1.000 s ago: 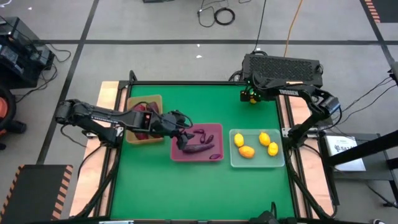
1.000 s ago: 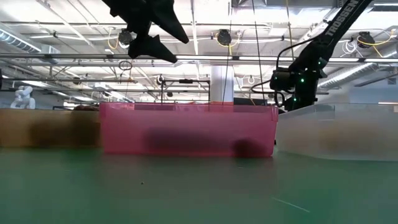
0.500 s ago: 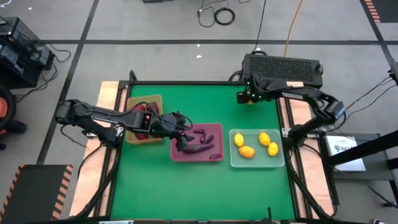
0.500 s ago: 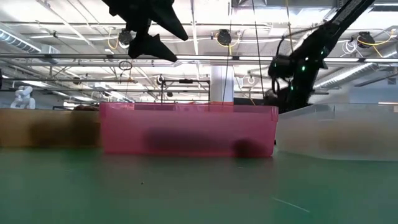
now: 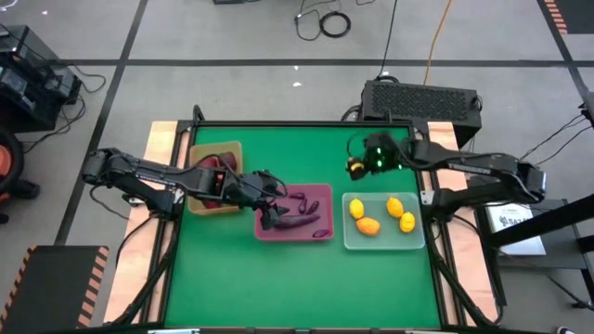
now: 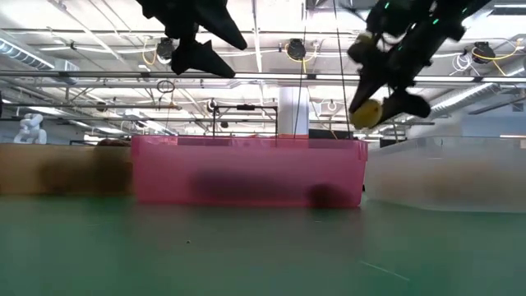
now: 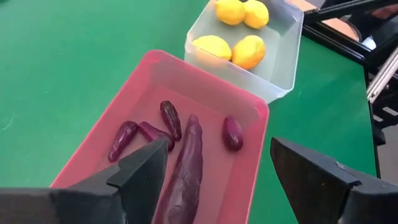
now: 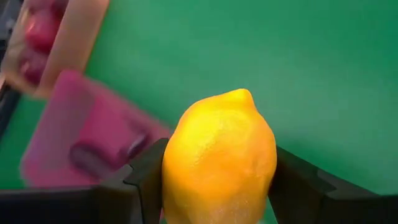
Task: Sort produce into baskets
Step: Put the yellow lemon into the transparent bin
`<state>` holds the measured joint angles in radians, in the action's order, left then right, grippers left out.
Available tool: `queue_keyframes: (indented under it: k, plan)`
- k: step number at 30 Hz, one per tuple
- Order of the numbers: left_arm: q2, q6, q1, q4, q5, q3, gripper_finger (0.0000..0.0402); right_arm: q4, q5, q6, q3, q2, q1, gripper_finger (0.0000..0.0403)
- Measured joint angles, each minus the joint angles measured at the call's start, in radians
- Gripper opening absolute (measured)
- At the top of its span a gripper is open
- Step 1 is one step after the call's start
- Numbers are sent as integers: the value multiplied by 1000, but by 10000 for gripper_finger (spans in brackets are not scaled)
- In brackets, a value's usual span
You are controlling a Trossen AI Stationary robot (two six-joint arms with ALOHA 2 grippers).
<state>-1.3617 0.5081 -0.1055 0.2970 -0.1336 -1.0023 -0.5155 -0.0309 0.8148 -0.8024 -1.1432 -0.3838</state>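
One lemon (image 5: 355, 168) left: our right gripper (image 5: 360, 167) pinches it above the table, just beyond the clear tray (image 5: 416, 240), which holds four. Eggplants sit in the pink tray (image 5: 327, 190), apples in the tan tray (image 5: 232, 147). Left gripper (image 7: 214, 171) hangs spread over the pink tray, empty.

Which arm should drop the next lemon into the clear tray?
Right. The right gripper already holds a lemon in the air, just beyond the clear tray with four lemons. The left gripper hangs open and empty over the pink tray.
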Motion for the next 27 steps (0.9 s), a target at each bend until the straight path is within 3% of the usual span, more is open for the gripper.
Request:
queue_keyframes:
  k: [4, 9, 14, 20, 27]
  plan:
    - [0, -25, -26, 0, 2, 0, 292, -98, 32, 165, 0, 36, 186, 212]
    - [0, -44, -79, 0, 20, 0, 292, -236, 169, 448, 0, 33, 430, 212]
    - [0, -46, -140, 0, 22, 0, 292, -332, 269, 705, 0, -12, 600, 212]
    - [0, -19, -197, 0, 11, 0, 292, -533, 295, 860, 0, -83, 655, 212]
    - [0, 169, -275, -5, -111, 0, 292, -550, 288, 749, 0, -117, 654, 227]
